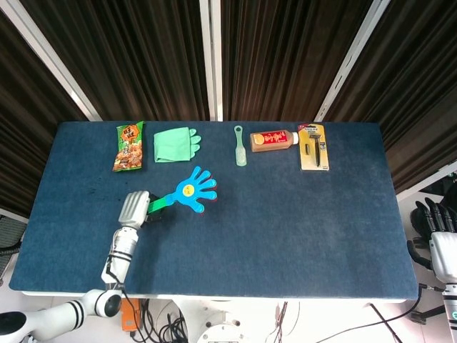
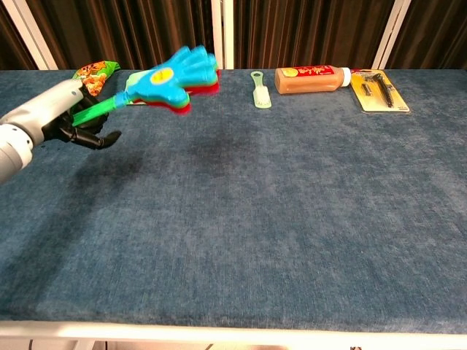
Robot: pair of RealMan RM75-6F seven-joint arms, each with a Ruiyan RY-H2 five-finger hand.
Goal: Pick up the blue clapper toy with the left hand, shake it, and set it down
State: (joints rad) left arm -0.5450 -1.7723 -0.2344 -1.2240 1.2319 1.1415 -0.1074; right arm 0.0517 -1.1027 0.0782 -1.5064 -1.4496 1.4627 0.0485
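The blue clapper toy [image 1: 190, 190] [image 2: 177, 76], hand-shaped with a yellow dot and a green handle, is lifted off the table and tilted upward. My left hand [image 1: 134, 208] [image 2: 61, 115] grips its green handle at the table's left side. In the chest view the toy's blue palm hangs in front of the green glove. My right hand [image 1: 433, 217] hangs beyond the table's right edge, dark fingers pointing up, holding nothing that I can see.
Along the far edge lie a snack packet [image 1: 129, 145], a green glove [image 1: 174, 144], a pale green brush [image 1: 240, 146], a brown bottle [image 1: 273, 139] and a carded razor pack [image 1: 313, 146]. The blue table top [image 1: 285, 229] stretches right of the toy.
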